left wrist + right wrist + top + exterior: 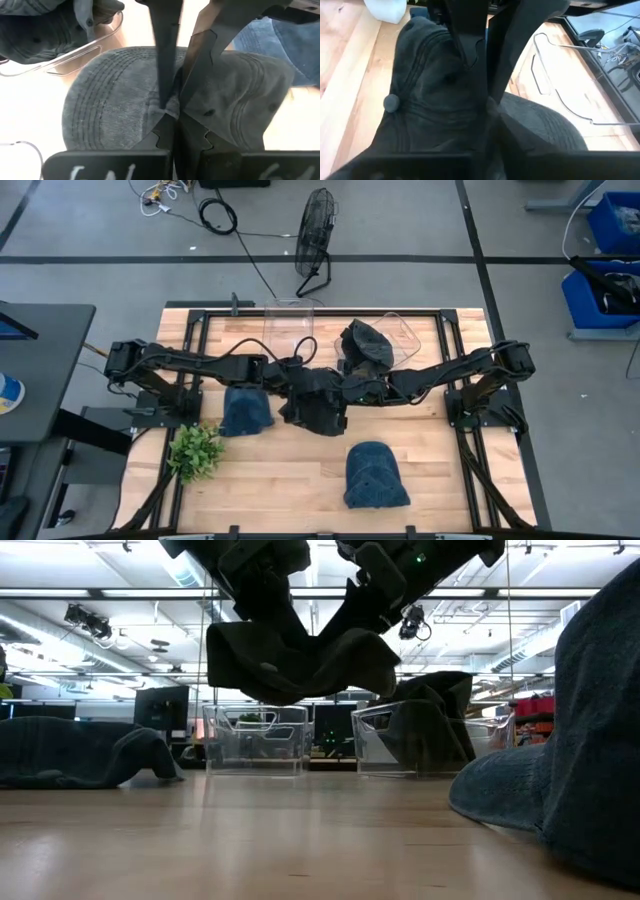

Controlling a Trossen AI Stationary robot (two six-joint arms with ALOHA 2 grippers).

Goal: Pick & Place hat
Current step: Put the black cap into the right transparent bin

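Observation:
A dark grey cap hangs in the air over the middle of the table, held between both arms. My left gripper and my right gripper are both shut on it, close together. In the left wrist view the cap's stitched brim and crown show. In the right wrist view its top button shows. Another dark hat sits in a clear bin at the far side. My left gripper pinches the cap between its two fingers about where the brim meets the crown, from above. The cap hangs below the fingers, clear of the table. My right gripper pinches the cap's crown between its two fingers, close to the brim, slanting down from the right. The cap hangs below it, lifted clear.
A blue hat lies on the table left of centre and another blue hat near the front edge. A green plant stands at the front left. A second clear bin stands at the far side, left of the first.

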